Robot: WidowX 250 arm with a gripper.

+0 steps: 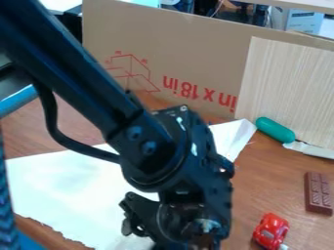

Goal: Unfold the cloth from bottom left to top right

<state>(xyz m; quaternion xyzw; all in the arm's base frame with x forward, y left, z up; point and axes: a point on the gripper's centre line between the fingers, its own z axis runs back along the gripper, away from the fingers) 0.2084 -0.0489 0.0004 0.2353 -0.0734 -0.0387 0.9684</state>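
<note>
While the black robot arm (pixel 78 73) is slanting down from the upper left, its gripper (pixel 202 229) is hanging over the right-hand part of the white cloth (pixel 58 190), low in the view. Whether the jaws are standing open or closed, and whether they are holding any of the cloth, I am not able to tell. A black cable (pixel 52 122) is curving along the near side of the arm.

The cloth is lying spread on the brown wooden table (pixel 251 168), reaching from the left side, beneath the arm, to a pointed corner at the upper right. Its lower left edge is running ragged, and the arm and gripper are covering much of its middle and right.

Just beside that pointed corner, a green-handled toy knife (pixel 275 130) is resting with its pale blade toward the right edge. A toy chocolate bar (pixel 318 193) is lying at the far right, and a red toy car (pixel 271 230) is sitting nearer the bottom, to the right of the gripper. Behind them all, a cardboard panel (pixel 196 49) bearing red print is standing upright, and a light wood-grain board (pixel 290 88) is standing before its right part.
</note>
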